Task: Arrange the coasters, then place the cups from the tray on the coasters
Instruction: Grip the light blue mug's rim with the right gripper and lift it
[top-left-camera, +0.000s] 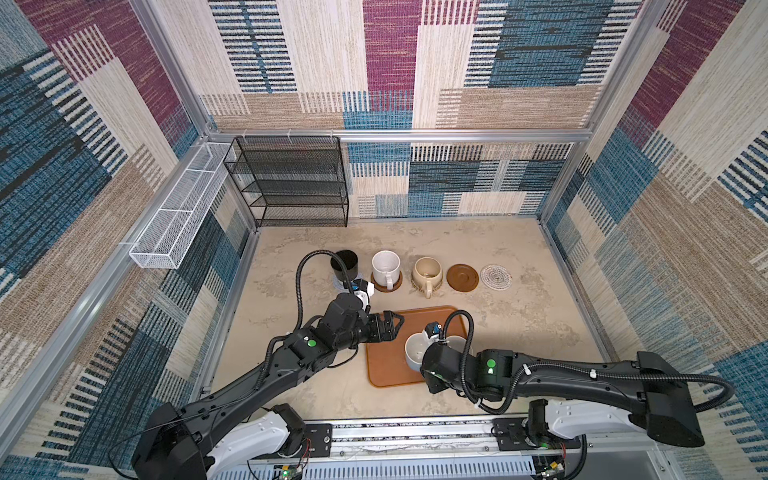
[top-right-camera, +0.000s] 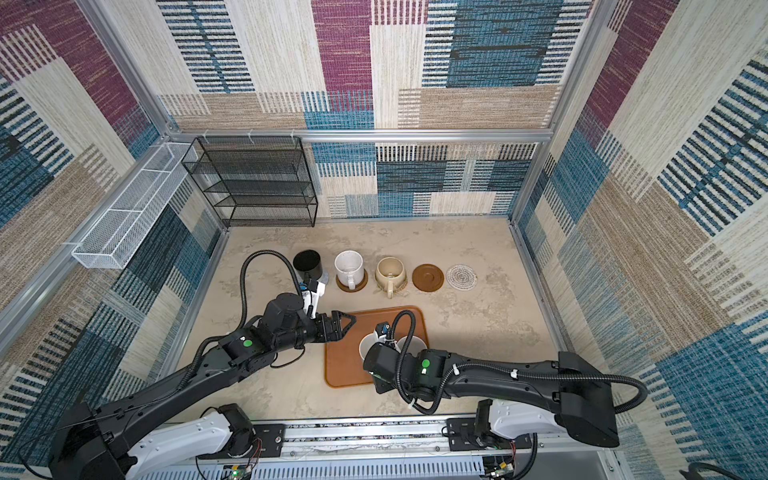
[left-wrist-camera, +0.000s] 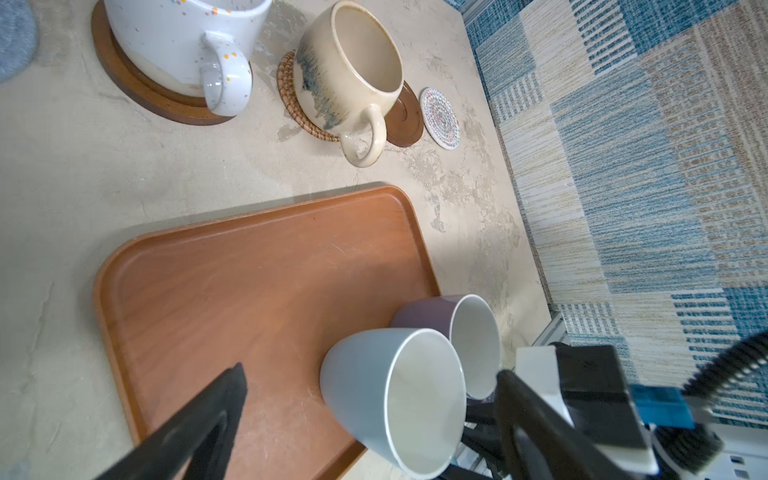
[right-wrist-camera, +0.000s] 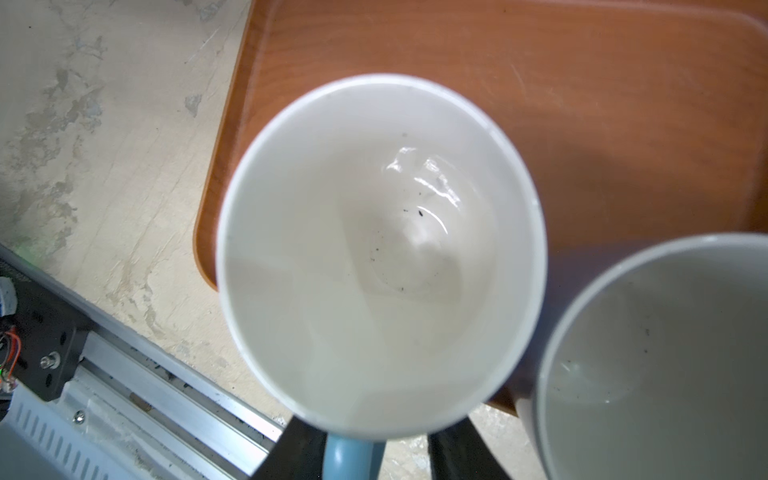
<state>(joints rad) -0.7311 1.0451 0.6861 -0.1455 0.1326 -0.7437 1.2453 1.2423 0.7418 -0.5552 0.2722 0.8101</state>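
Right hand (right-wrist-camera: 365, 451) sits low at the near side of the tray (top-left-camera: 386, 368). Its two dark fingers (right-wrist-camera: 291, 453) stand either side of the handle of the light blue mug (right-wrist-camera: 374, 257). One finger lies close against the handle and a slim gap shows at the other, so the grip has not closed yet. That mug stands upright on the near part of the tray. Its rim almost touches the lavender mug (left-wrist-camera: 428, 309) just beside it, also upright on the tray.

Left hand (top-left-camera: 397, 328) hovers over the tray's far left corner, spread wide and holding nothing.

Along the far side of the table (top-left-camera: 519, 332) runs a row of five coasters. From the left in both top views:
- the black mug (top-left-camera: 344, 262) on the blue-grey coaster (top-left-camera: 337, 285)
- the white mug (top-left-camera: 385, 266) on a dark brown coaster (top-left-camera: 397, 286)
- the beige mug (top-left-camera: 426, 271) on the rattan coaster (left-wrist-camera: 286, 95)
- a second dark brown coaster (top-left-camera: 462, 277), lying bare
- the pale patterned coaster (top-left-camera: 495, 276), lying bare

The handles of the white and beige mugs point toward the tray.
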